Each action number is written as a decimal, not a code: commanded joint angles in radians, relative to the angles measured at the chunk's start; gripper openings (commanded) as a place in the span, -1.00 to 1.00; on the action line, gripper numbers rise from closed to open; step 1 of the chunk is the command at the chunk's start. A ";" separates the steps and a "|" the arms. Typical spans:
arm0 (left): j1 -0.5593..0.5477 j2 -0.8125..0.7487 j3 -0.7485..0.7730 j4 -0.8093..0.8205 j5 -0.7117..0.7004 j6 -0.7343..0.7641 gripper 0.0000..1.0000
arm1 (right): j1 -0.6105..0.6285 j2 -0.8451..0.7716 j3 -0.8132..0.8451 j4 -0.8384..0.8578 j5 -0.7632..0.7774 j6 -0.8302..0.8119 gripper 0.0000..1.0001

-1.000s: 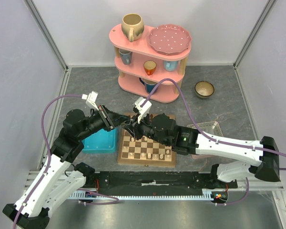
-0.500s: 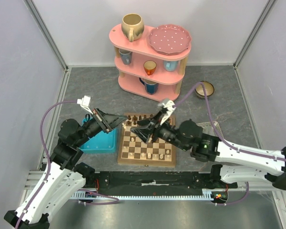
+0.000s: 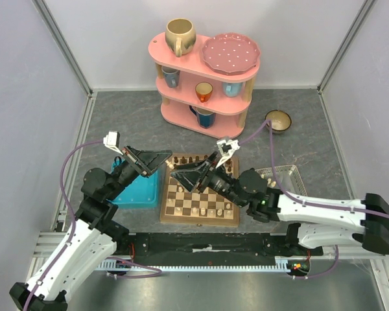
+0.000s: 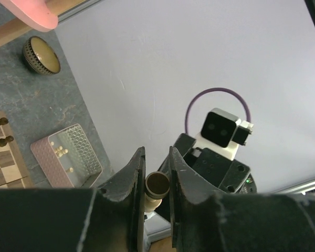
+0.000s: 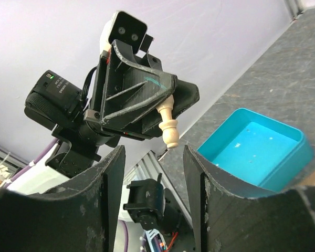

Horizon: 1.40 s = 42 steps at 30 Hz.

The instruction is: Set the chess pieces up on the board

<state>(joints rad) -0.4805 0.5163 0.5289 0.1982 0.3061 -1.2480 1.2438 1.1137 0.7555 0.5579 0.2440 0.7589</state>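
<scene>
A small pale cream wooden chess piece (image 5: 168, 126) is pinched at one end by the left claw (image 4: 156, 176), in the air near the far left corner of the square checkered wooden board (image 3: 199, 222). The right claw (image 5: 153, 157) is spread open and faces it, with the piece just ahead of the gap and its long axis crosswise to the closing direction.

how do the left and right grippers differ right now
The left gripper is shut; the right gripper is open. The left holds a pale chess piece; the right holds nothing. Both hang raised, tips facing each other, near the board.
</scene>
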 commanded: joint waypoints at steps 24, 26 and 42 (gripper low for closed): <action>-0.006 -0.073 -0.056 0.129 -0.018 -0.117 -0.96 | 0.031 0.113 0.005 0.293 0.100 0.002 -0.11; -0.006 -0.073 -0.063 0.136 -0.018 -0.126 -0.96 | 0.031 0.121 0.014 0.293 0.098 -0.006 -0.16; -0.006 -0.093 -0.099 0.175 -0.013 -0.174 -0.96 | 0.032 0.149 0.053 0.298 0.086 -0.024 -0.41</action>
<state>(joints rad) -0.4839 0.4343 0.4416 0.3161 0.2901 -1.3754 1.2720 1.2503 0.7601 0.8047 0.3134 0.7559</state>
